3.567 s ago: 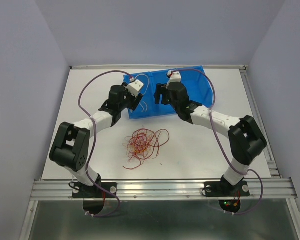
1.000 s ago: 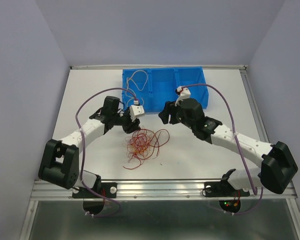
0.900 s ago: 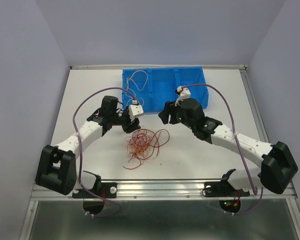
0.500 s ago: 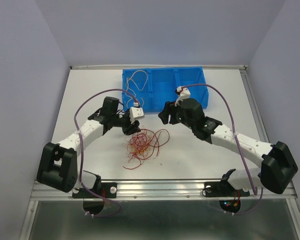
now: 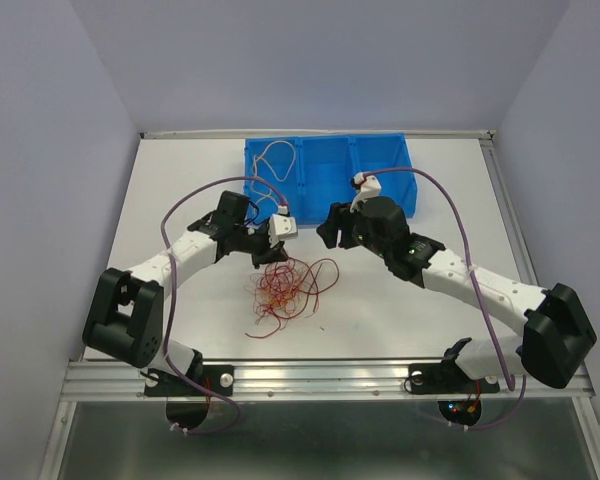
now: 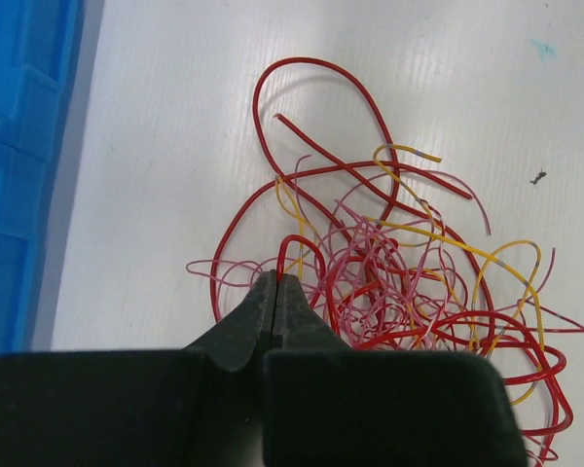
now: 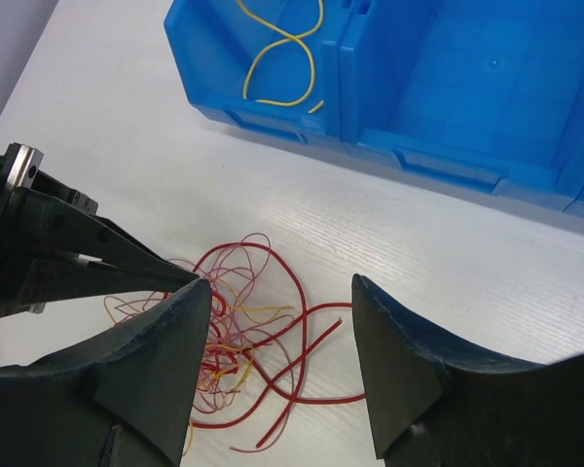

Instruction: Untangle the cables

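Observation:
The cables [image 5: 285, 287] lie in a loose tangle of dark red, pink and yellow-orange wires on the white table, between the two arms. My left gripper [image 6: 277, 278] is at the tangle's far-left edge, jaws pressed together on a dark red cable loop [image 6: 294, 245]. In the right wrist view its tip [image 7: 197, 279] touches the tangle [image 7: 243, 331]. My right gripper [image 7: 282, 302] hangs open above the table just right of the tangle, nothing between its fingers [image 7: 419, 370]. A single pale yellow cable [image 7: 282, 58] lies in the blue bin's left compartment.
The blue bin [image 5: 380, 160] stands at the back of the table, just beyond both grippers; its right compartment [image 7: 467, 88] holds nothing. Its near wall [image 6: 19, 146] is close to the left gripper's left side. Purple cables run along both arms.
My left gripper, open half a second ago, has shut on a dark red cable at the tangle's edge, and its wrist has shifted slightly right. The right arm has moved away from the blue bin.

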Robot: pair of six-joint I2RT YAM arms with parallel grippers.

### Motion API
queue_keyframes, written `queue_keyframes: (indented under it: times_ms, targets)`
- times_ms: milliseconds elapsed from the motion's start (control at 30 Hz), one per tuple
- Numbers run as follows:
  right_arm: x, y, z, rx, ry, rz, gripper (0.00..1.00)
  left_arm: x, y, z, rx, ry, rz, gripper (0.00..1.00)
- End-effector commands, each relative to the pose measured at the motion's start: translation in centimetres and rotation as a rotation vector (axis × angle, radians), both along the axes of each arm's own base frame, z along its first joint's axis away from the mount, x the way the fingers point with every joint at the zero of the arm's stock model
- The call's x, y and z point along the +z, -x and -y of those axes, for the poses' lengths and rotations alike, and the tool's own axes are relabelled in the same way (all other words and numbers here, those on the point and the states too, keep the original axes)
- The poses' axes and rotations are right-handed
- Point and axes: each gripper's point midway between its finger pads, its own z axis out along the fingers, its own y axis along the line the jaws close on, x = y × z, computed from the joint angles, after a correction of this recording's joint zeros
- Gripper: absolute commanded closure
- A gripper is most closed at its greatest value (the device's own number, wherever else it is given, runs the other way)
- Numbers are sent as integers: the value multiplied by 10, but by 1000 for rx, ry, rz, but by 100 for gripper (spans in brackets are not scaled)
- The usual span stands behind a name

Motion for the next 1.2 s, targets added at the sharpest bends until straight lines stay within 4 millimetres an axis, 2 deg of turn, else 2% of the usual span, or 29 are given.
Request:
queue_keyframes:
  times_ms: [0, 133, 167, 200, 233, 267, 333, 367, 400, 467, 533, 567, 600, 633, 667, 733, 767, 867, 1067, 1167]
  targets:
    - [18, 3, -3, 6, -46, 45, 35, 24, -1, 13, -40, 54, 28, 100]
    - [20, 7, -7, 47, -53, 49, 36, 59, -3, 11, 3, 91, 102, 100]
    - [21, 9, -11, 78, -54, 69, 35, 79, -3, 7, 41, 109, 148, 100]
    - [18, 13, -13, 107, -58, 58, 36, 89, -4, 5, 65, 118, 174, 100]
    - [24, 14, -17, 135, -71, 92, 36, 102, -7, 3, 89, 134, 219, 100]
    - [27, 26, -27, 222, -99, 96, 36, 122, -5, 0, 114, 159, 272, 100]
    - [28, 35, -35, 293, -133, 123, 36, 139, -8, -8, 187, 165, 309, 100]
    - [28, 37, -37, 311, -143, 131, 36, 159, -6, -12, 207, 187, 350, 100]
    - [28, 41, -39, 337, -166, 156, 36, 168, -6, -14, 235, 196, 354, 100]
    - [28, 52, -46, 413, -194, 170, 36, 193, 2, -17, 240, 228, 384, 100]
    - [30, 61, -54, 480, -235, 198, 36, 207, 10, -19, 252, 257, 377, 100]
    - [33, 72, -60, 551, -259, 203, 35, 216, 13, -20, 259, 274, 385, 100]
    - [34, 83, -65, 604, -281, 226, 33, 234, 18, -21, 260, 299, 399, 100]
    - [39, 86, -67, 615, -291, 248, 33, 232, 21, -20, 252, 299, 385, 100]
    - [37, 90, -69, 628, -290, 256, 32, 244, 26, -20, 242, 315, 400, 100]
    - [38, 97, -75, 654, -279, 289, 31, 251, 34, -20, 224, 328, 392, 100]
    - [37, 98, -76, 651, -272, 299, 31, 261, 37, -20, 222, 342, 404, 100]
    - [44, 102, -80, 654, -268, 359, 31, 272, 45, -20, 206, 354, 403, 100]
    - [48, 88, -80, 566, -224, 417, 29, 298, 66, -17, 142, 395, 401, 100]
    - [61, 84, -79, 537, -223, 474, 28, 312, 76, -15, 115, 421, 402, 100]
